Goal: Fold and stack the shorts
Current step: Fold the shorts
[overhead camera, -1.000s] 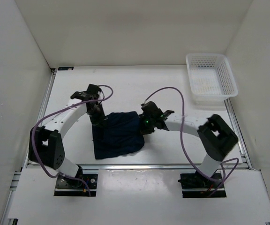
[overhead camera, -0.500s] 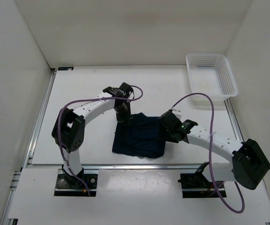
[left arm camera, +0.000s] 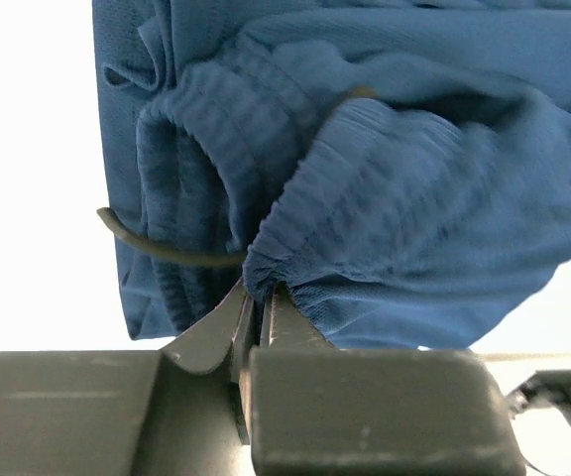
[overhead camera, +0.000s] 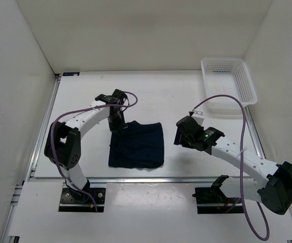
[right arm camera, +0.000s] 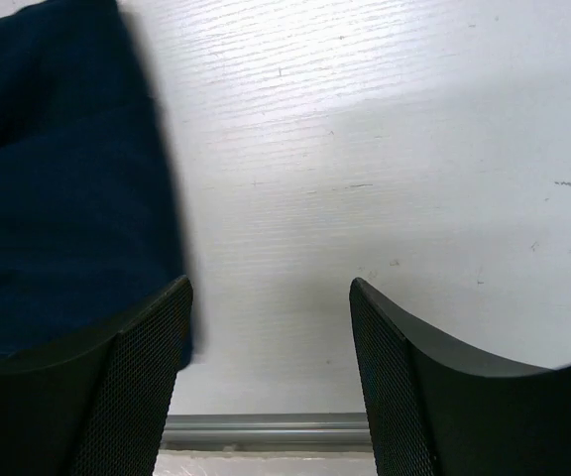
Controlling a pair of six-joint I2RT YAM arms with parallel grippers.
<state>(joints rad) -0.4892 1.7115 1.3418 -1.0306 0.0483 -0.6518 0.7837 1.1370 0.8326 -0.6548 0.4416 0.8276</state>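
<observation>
The dark navy shorts [overhead camera: 137, 145] lie folded into a rough square on the white table, left of centre. My left gripper [overhead camera: 116, 126] is at their top left corner, shut on a bunched fold of the waistband [left arm camera: 266, 278]; a dark drawstring [left arm camera: 147, 243] loops out beside it. The right gripper [overhead camera: 180, 135] hovers just right of the shorts, open, with nothing between its fingers; bare table shows in the gap [right arm camera: 271, 288], and the shorts' edge [right arm camera: 57, 188] lies to the left of it.
A white mesh basket [overhead camera: 228, 84] stands at the back right corner of the table. White walls enclose the table on three sides. A metal rail [right arm camera: 266, 431] runs along the table's near edge.
The right gripper has opened, let go of the shorts and drawn back to the right. The left gripper has kept its hold and carried the shorts right, then back left.
</observation>
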